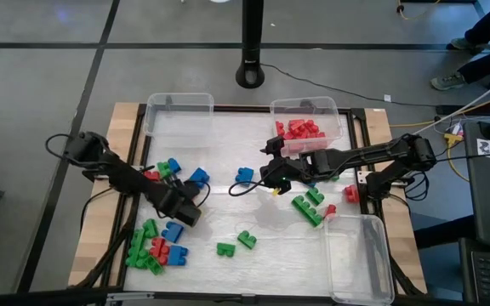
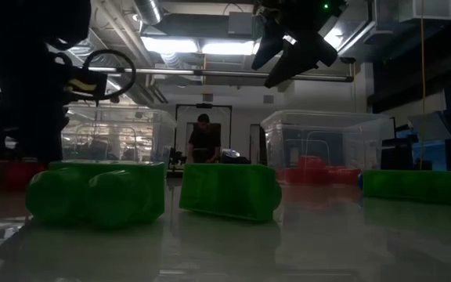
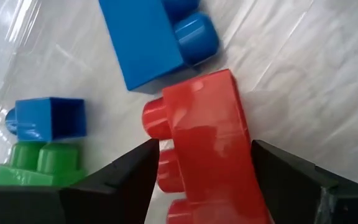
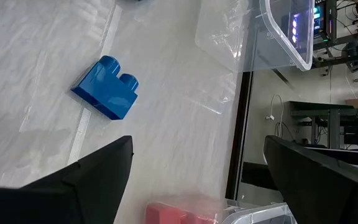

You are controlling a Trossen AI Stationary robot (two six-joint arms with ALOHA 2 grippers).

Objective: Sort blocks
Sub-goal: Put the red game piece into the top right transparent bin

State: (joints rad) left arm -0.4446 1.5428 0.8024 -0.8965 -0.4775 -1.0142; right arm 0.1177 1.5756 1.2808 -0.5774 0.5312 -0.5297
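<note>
Red, green and blue blocks lie scattered on the table. A heap of them (image 1: 156, 245) sits near the left front. My left gripper (image 1: 185, 210) is low over a smaller group of blocks behind that heap, open. Its fingers stand on either side of a red block (image 3: 207, 143) that lies on the table, with blue blocks (image 3: 151, 43) and a green one (image 3: 39, 163) beside it. My right gripper (image 1: 272, 175) hangs open above the table's middle (image 2: 292, 55), holding nothing. A blue block (image 4: 107, 87) lies on the table ahead of it (image 1: 245, 175).
A clear bin (image 1: 306, 126) at the far right holds red blocks. Two more clear bins stand at the far left (image 1: 179, 115) and the near right (image 1: 360, 255). Green blocks (image 1: 309, 204) and red ones (image 1: 350, 194) lie right of centre, two green ones (image 1: 236, 243) near the front.
</note>
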